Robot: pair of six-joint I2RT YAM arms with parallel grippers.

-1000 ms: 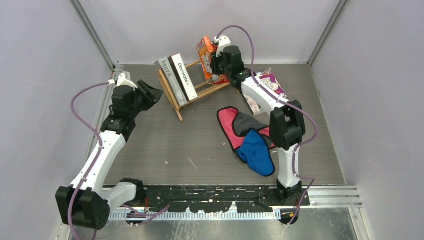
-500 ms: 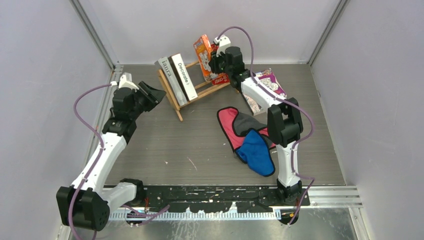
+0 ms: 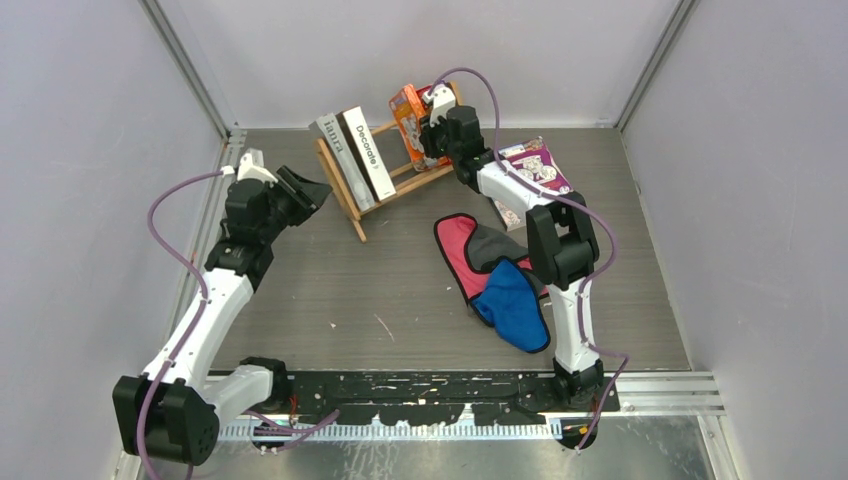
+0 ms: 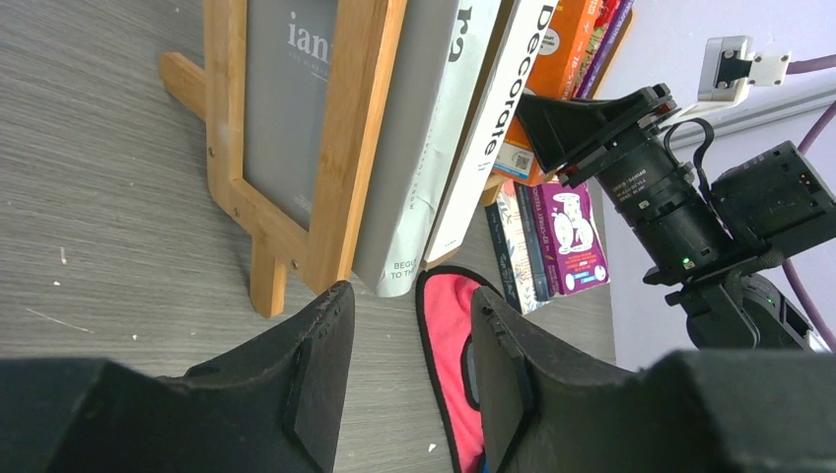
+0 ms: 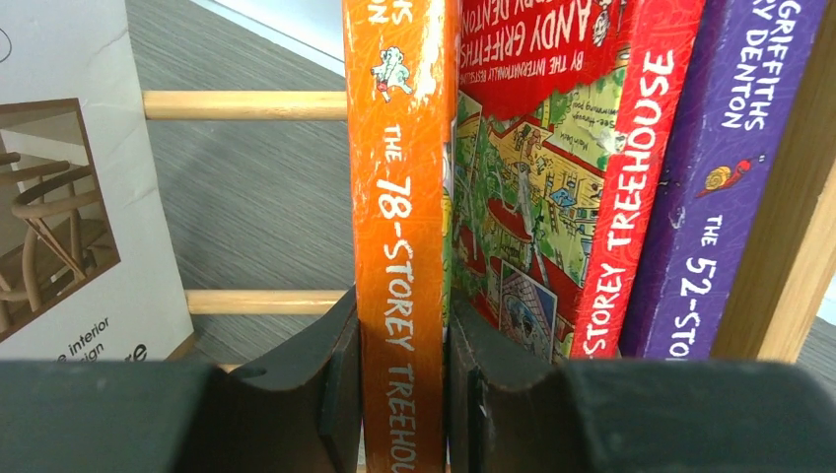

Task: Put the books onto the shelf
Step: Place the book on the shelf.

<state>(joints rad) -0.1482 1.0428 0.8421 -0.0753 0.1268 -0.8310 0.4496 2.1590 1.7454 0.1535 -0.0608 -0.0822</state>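
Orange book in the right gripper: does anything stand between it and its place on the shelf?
Nothing visible does. The right gripper holds the orange book upright at the slats of the shelf, beside the red book, with an open gap toward the Decorate book.

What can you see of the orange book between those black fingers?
The orange book is a glossy paperback. Its spine reads "The 78-Storey Treehouse" in white, with a small cartoon figure. It stands spine-out in the wooden shelf, pinched low on the spine by the right arm's black fingers, close beside a red book.
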